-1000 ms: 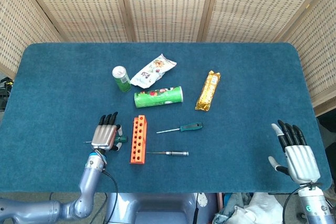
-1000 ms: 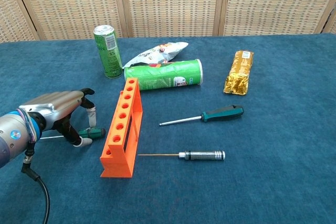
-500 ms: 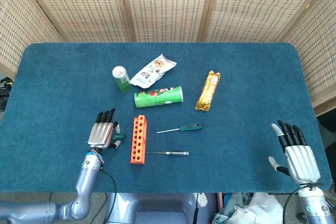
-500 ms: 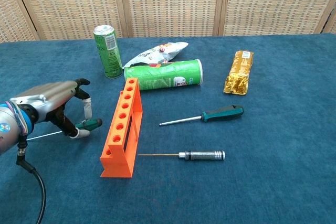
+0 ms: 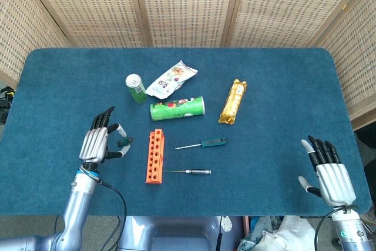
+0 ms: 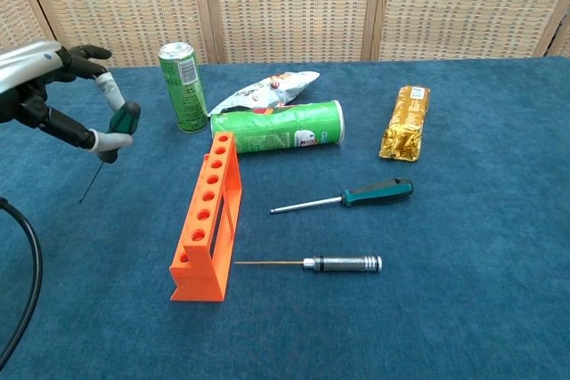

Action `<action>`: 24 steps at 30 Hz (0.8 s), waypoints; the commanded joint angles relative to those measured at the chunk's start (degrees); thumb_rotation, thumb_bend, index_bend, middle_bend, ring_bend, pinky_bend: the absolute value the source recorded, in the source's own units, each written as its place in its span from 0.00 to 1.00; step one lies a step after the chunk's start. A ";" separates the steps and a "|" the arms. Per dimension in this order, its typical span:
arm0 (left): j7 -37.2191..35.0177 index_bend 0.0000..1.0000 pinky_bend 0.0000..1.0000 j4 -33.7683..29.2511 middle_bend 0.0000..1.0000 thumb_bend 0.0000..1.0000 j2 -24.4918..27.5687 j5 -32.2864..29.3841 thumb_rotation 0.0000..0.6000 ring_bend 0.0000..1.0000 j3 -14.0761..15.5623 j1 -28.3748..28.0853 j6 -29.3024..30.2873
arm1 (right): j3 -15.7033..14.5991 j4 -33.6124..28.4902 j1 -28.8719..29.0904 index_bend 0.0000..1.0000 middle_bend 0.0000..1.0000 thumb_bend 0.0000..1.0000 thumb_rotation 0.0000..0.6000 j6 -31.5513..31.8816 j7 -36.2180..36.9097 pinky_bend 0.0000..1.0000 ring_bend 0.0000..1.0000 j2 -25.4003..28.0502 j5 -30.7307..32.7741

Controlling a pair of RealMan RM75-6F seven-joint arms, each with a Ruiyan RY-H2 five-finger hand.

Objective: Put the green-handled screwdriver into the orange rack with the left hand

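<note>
My left hand [image 5: 98, 144] [image 6: 46, 84] is raised above the table to the left of the orange rack [image 5: 154, 157] [image 6: 207, 215]. It pinches a small green-handled screwdriver [image 5: 123, 142] [image 6: 121, 120] between thumb and a finger; the thin shaft slants down and to the left, clear of the cloth. The rack stands upright with a row of empty holes along its top. My right hand [image 5: 328, 171] hovers above the table's near right edge, fingers spread, holding nothing; the chest view does not show it.
A teal-handled screwdriver [image 5: 202, 143] [image 6: 347, 198] and a metal-handled one [image 5: 191, 171] [image 6: 338, 263] lie right of the rack. Behind it are a green chips tube [image 5: 177, 109] [image 6: 280, 127], a green can [image 5: 136, 88] [image 6: 183, 87], a snack bag [image 5: 170, 79] and a gold packet [image 5: 232, 101].
My left hand has lifted the green-handled screwdriver off the cloth, moving up and away from the rack; the screwdriver went from lying flat to hanging tip-down. The right hand stayed put.
</note>
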 commanded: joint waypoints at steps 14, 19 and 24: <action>-20.84 0.59 0.00 -8.28 0.05 0.36 1.69 4.67 1.00 0.00 -5.02 1.25 -3.50 | 0.03 0.20 0.04 0.00 0.00 0.24 1.00 -0.18 0.62 0.00 0.00 0.06 0.21; -21.38 0.59 0.00 -7.36 0.06 0.36 0.83 3.61 1.00 0.00 -5.32 -0.05 -5.20 | 0.03 0.31 0.12 0.00 0.00 0.24 1.00 -0.38 0.92 0.00 0.00 0.10 0.30; -22.48 0.60 0.00 -6.51 0.06 0.36 -0.32 2.29 1.00 0.00 -6.86 -2.10 -7.15 | 0.02 0.50 0.26 0.00 0.00 0.24 1.00 -0.80 1.27 0.00 0.00 0.02 0.54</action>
